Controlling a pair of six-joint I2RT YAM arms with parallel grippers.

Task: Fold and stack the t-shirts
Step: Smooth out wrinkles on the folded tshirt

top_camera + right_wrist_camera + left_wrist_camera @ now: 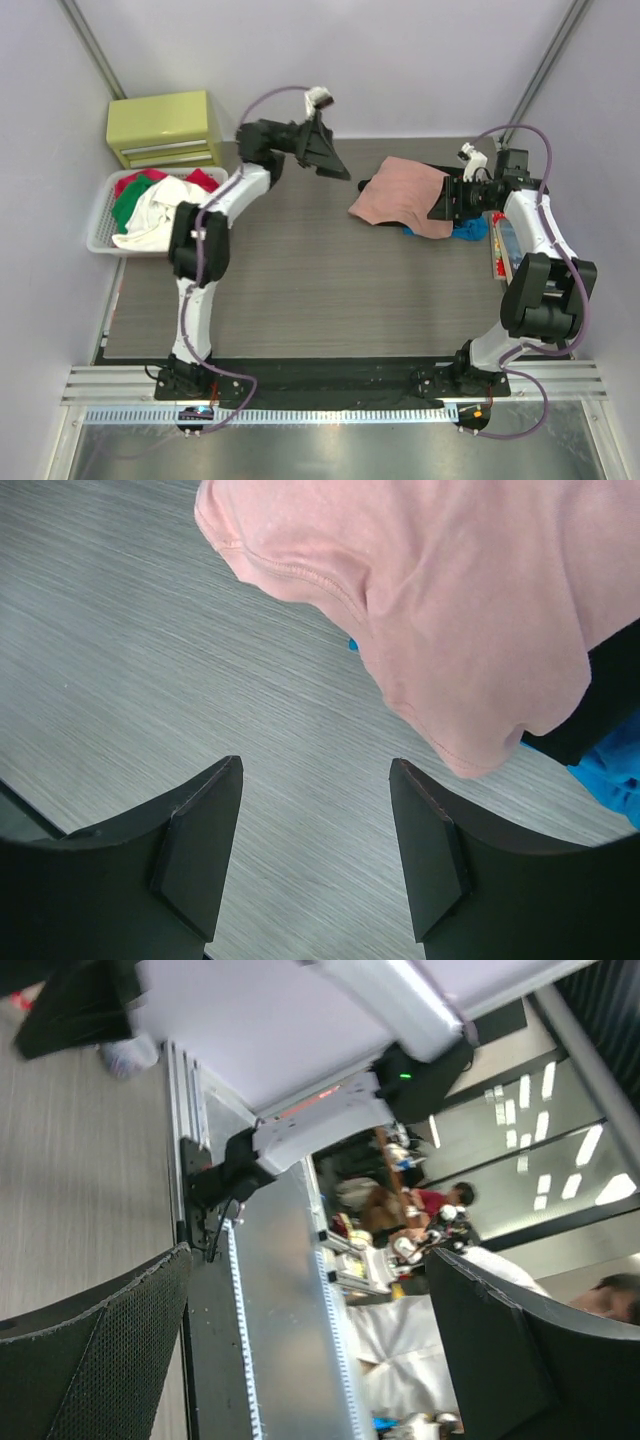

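So far: we judge the task partly done. The salmon-pink t-shirt [400, 195] lies doubled over in a compact, rather uneven shape on top of the black t-shirt [612, 695], so a stack has begun at the far right of the worktop [300, 290].
Left to do: we think the pink edges want squaring. The garments in the laundry basket [97, 228] at the far left look unfolded, and we cannot tell whether they belong to the job.
Left hand [325, 155]: it is raised over the far middle of the worktop, well apart from any cloth. Its fingers are spread wide, and its wrist view shows nothing between them.
Right hand [315, 810]: its fingers are partly open and empty. It hovers just beside the hem at the right side of the pink shirt and, as far as we see, does not touch it.
T-shirts on the worktop: we count one pink and one black, the black showing only as a strip. A blue cloth [612, 778] peeps out beneath them, and we cannot tell what kind it is.
Pieces in the basket: we see red, green and white, so at least three; the exact number is hidden.
Arms: two, with one hand each.
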